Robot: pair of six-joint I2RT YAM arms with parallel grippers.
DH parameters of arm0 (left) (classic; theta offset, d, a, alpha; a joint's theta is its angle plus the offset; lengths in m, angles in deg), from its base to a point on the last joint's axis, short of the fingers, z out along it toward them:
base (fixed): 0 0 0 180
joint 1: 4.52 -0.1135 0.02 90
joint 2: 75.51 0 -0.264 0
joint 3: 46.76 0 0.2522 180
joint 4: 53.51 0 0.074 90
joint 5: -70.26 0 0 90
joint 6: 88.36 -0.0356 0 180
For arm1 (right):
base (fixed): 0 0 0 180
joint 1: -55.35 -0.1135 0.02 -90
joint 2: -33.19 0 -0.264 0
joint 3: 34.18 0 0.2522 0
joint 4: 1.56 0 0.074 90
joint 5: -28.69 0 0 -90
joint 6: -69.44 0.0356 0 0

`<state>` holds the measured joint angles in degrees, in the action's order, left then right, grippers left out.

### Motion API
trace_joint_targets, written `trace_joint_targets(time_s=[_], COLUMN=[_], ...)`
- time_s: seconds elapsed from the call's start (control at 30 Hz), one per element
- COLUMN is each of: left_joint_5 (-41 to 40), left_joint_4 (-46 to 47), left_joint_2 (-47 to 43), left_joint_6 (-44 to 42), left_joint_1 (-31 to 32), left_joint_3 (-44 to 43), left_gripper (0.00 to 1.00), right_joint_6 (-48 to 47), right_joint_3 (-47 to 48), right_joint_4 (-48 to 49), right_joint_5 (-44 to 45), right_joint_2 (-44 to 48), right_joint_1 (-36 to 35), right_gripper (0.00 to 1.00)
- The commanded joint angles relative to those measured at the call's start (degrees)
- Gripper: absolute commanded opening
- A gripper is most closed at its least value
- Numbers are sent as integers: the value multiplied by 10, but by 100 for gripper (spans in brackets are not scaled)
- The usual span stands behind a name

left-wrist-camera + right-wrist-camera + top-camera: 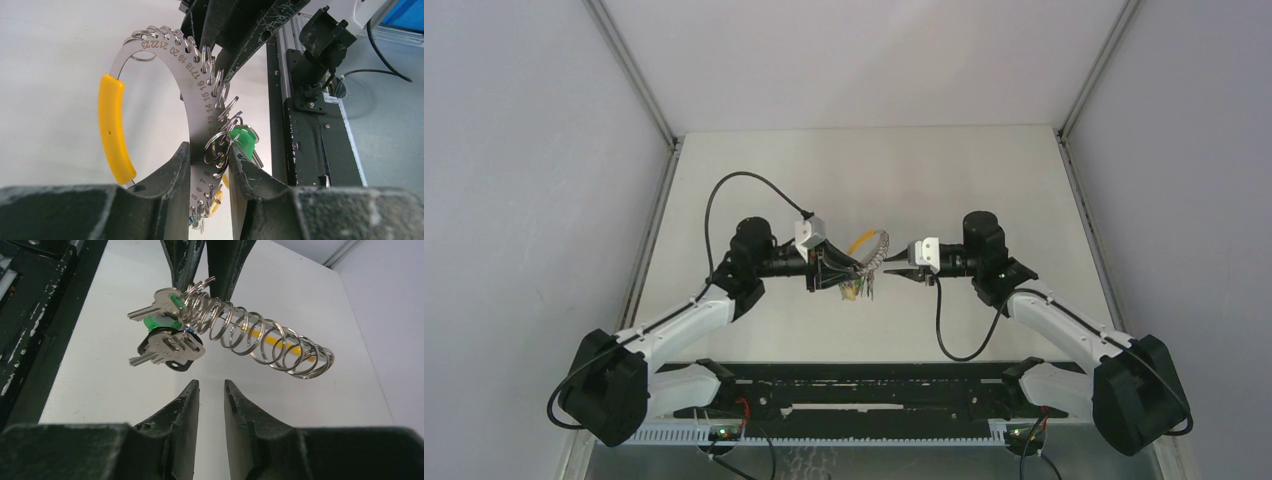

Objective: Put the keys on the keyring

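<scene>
The keyring (872, 252) is a silvery curved plate (197, 107) with numbered split rings and a yellow band (112, 127), held in the air above the white table. My left gripper (856, 272) (210, 150) is shut on the plate's lower part. In the right wrist view its rings (260, 335) fan out in a row. A black-headed key (167, 349) and a green-tagged key (156, 310) hang from the end by the left fingers (182, 260). My right gripper (896, 270) (211, 385) sits just short of the rings, jaws a little apart, with nothing between them.
A black frame and slotted rail (854, 400) run along the table's near edge, also in the left wrist view (300, 125). Grey walls (524, 150) close in the left and right sides. Black cables (724, 190) loop off both wrists.
</scene>
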<state>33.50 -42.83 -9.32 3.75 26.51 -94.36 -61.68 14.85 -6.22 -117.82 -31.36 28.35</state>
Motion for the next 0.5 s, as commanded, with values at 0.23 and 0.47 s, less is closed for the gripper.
trace_joint_targets(time_s=[0.23,0.47], left_joint_5=[-21,-43], left_joint_4=[126,132], left_joint_2=[-12,-13], left_joint_6=[72,84], left_joint_1=[2,2], left_joint_3=[-7,-5], left_gripper=[3,3], right_joint_6=[121,155], right_joint_3=[-18,-51], right_joint_4=[71,152], right_joint_5=[64,86], right_joint_2=[82,106], right_joint_1=[-15,-43], right_gripper=[23,21])
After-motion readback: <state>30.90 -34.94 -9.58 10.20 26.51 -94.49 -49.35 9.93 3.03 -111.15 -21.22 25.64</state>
